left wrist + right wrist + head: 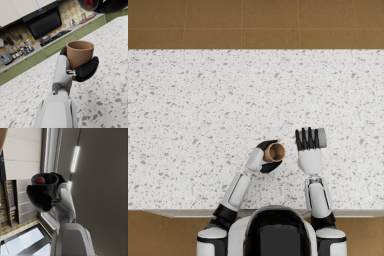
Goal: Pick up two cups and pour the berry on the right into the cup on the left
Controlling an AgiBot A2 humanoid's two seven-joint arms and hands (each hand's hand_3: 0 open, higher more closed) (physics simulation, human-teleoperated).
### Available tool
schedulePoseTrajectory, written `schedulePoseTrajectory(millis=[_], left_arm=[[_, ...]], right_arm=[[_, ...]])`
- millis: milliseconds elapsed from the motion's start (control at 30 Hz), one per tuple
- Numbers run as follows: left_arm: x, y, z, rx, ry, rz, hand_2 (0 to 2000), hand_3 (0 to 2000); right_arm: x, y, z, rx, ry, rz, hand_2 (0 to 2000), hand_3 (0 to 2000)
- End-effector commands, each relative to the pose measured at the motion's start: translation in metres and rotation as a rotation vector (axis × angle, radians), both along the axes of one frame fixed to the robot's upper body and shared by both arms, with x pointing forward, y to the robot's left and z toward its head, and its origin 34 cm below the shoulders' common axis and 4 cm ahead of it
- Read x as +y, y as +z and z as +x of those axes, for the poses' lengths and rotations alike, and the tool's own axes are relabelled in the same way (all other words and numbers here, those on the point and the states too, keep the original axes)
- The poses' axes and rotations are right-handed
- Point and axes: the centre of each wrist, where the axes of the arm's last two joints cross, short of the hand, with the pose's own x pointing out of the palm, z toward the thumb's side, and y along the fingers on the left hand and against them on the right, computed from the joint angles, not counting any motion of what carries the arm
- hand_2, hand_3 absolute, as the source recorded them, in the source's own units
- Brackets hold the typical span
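Observation:
My left hand [261,160] grips a brown cup [274,152] upright above the speckled table; the left wrist view shows this cup [79,53] empty, with my left hand [85,71] wrapped round it. Just to its right, my right hand [308,141] holds a dark grey cup [322,137] tipped on its side, mouth toward the brown cup. A red berry [40,180] lies inside the grey cup [45,186], which my right hand [41,199] clasps. From the left wrist view the berry [89,3] shows in the tilted cup's mouth [83,5], beyond the brown cup.
The white speckled table [203,100] stretches far to the left, right and back, and its front edge runs close to my body. Brown floor lies beyond the far edge. A green kitchen counter with a stove [50,37] stands in the background.

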Motion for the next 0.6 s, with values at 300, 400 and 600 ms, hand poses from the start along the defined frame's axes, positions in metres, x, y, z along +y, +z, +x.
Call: schedulePoseTrajectory(millis=[300, 400, 600], left_arm=[[-0.0026, 0.009, 0.0035, -0.021, 0.002, -0.024, 2000, 1280], [-0.0007, 0.011, 0.0026, -0.028, 0.009, -0.031, 2000, 1280], [0.0008, 0.0028, -0.0012, -0.003, 0.008, -0.02, 2000, 1280]], right_arm=[[-0.0019, 0.0004, 0.0001, -0.05, -0.122, -0.142, 2000, 1280], [-0.0019, 0.0005, 0.0, -0.052, -0.128, -0.148, 2000, 1280], [-0.0019, 0.0005, 0.0, -0.053, -0.13, -0.152, 2000, 1280]])
